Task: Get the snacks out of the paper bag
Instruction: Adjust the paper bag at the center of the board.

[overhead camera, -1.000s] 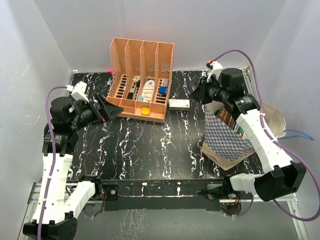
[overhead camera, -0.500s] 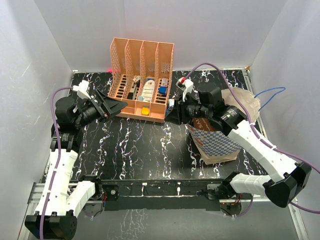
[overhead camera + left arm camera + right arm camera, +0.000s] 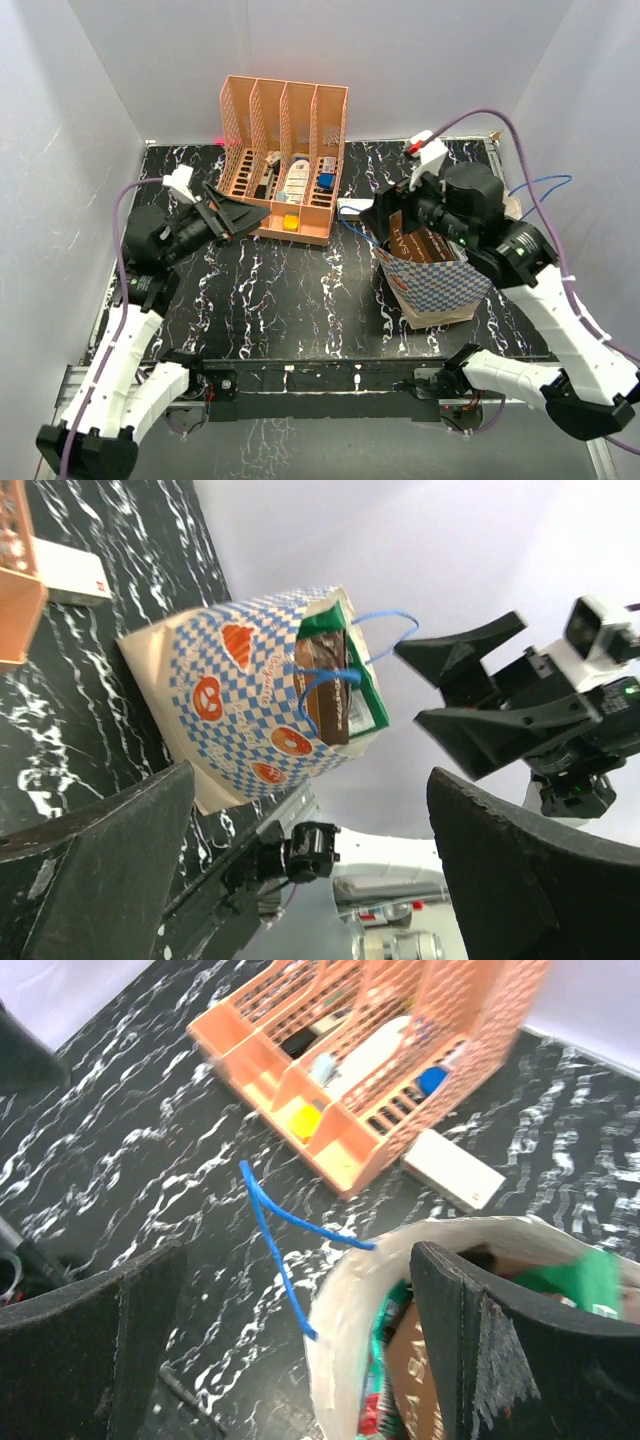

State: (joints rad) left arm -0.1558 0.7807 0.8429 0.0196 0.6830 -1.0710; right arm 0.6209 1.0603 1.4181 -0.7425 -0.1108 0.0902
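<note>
Toward the right edge of the worktop (image 3: 290, 290), near the front, your blue-and-white checkered paper bag (image 3: 438, 288) stands open-mouthed, with a dark brown glossy packet (image 3: 335, 700) and a green glossy packet (image 3: 368, 685) inside. Your right fingers (image 3: 388, 205) hover spread wide over its mouth, holding nothing; your left fingers (image 3: 238, 212), equally wide, hang beside the orange perforated file rack (image 3: 285, 130).

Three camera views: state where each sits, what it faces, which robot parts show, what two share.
Top external: high behind the bases, looking down on the black table; left arm, right arm show.
Left wrist: from the left, facing across at the blue-and-white checkered paper bag and right gripper; own fingers show.
Right wrist: above the bag's mouth, looking down; own fingers show.
Both wrists see the bag.
</note>
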